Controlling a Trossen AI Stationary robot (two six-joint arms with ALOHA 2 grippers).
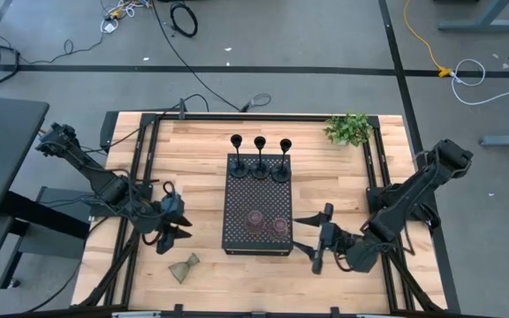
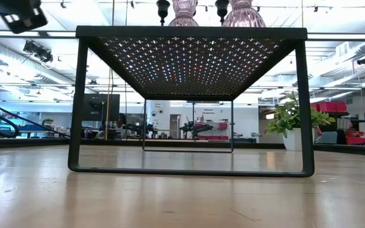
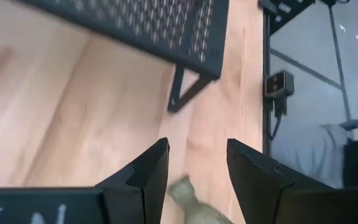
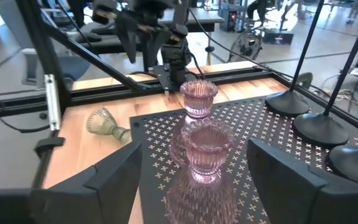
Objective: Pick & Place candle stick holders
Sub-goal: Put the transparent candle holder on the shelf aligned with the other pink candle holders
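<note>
On the black perforated tray [image 1: 257, 205] three slim black candle stick holders [image 1: 260, 159] stand in a row at the far end. Two pink glass ones [image 1: 254, 219] [image 4: 207, 149] stand on their bases at the near end. An olive-green holder [image 1: 184, 267] lies on its side on the table, left of the tray. My left gripper [image 1: 179, 238] hovers open just above and beyond it, and the holder [image 3: 188, 200] shows between its fingers. My right gripper [image 1: 300, 234] is open at the tray's right side, its fingers [image 4: 120, 171] apart from the nearer pink holder.
The tray stands on legs [image 2: 75, 107] above the wooden table. A small leafy plant [image 1: 350, 130] sits at the far right corner. Black frame rails [image 1: 140, 168] run along the table's left and right sides. Bare wood lies near the front edge.
</note>
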